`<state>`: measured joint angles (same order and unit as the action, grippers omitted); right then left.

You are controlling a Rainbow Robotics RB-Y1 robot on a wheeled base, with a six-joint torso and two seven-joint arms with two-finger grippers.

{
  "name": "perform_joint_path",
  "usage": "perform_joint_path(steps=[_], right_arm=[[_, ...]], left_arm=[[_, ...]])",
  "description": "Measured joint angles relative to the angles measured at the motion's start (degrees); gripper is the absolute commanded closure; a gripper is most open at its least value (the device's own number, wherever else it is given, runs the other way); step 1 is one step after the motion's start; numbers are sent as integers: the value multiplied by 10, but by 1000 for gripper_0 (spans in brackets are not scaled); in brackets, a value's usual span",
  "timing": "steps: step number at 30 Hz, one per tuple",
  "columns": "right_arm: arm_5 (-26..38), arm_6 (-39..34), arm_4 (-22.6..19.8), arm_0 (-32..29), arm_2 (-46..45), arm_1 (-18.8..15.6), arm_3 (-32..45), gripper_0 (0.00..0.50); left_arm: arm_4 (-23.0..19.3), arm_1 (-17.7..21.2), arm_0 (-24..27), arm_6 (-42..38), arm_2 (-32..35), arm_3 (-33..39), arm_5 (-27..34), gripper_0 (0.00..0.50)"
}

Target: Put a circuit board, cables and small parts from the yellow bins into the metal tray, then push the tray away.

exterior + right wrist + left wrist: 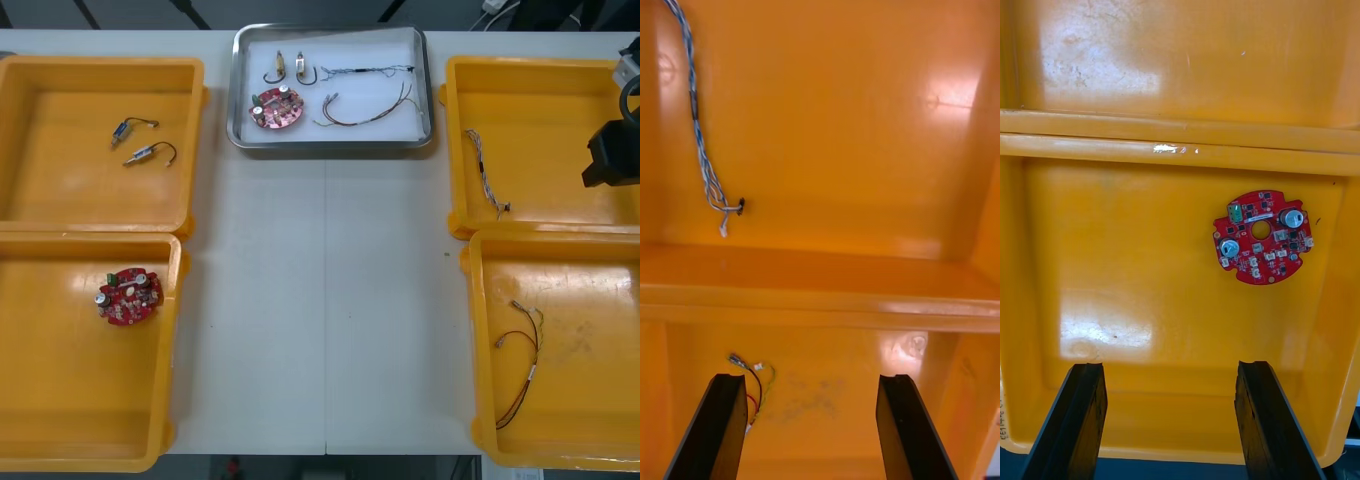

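The metal tray (pixel 330 145), white inside, stands at the table's far middle. It holds a round red circuit board (pixel 277 107), two small metal parts (pixel 275 68), a blue and white cable (pixel 368 70) and a red and yellow cable (pixel 365 111). My right arm (pixel 612 150) hangs over the far right yellow bin (pixel 545 68). My right gripper (pixel 814 427) is open above the wall between the two right bins, holding nothing. My left gripper (pixel 1172 427) is open over the near left bin (pixel 1045 247), well short of a red circuit board (pixel 1261 236).
A blue and white cable (pixel 487 173) (pixel 704 150) lies in the far right bin. Another red and yellow cable (pixel 520 365) (pixel 752 382) lies in the near right bin. Two more small metal parts (pixel 140 140) lie in the far left bin; the near left bin holds a board (pixel 128 295).
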<state>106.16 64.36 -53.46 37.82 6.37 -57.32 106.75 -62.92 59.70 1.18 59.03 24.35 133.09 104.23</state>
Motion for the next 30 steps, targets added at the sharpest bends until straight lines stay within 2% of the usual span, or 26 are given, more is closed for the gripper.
perform_joint_path(steps=[3, 12, 30], right_arm=[[17, 0, -8, -13, -15, 0, 0, 0], [21, -6, -70, -78, -105, 0, 1, 0], [19, -7, -81, -215, -190, 0, 86, 0]], left_arm=[[0, 0, 0, 0, 0, 0, 0, 0], [0, 0, 0, 0, 0, 0, 0, 0], [0, 0, 0, 0, 0, 0, 0, 0]])
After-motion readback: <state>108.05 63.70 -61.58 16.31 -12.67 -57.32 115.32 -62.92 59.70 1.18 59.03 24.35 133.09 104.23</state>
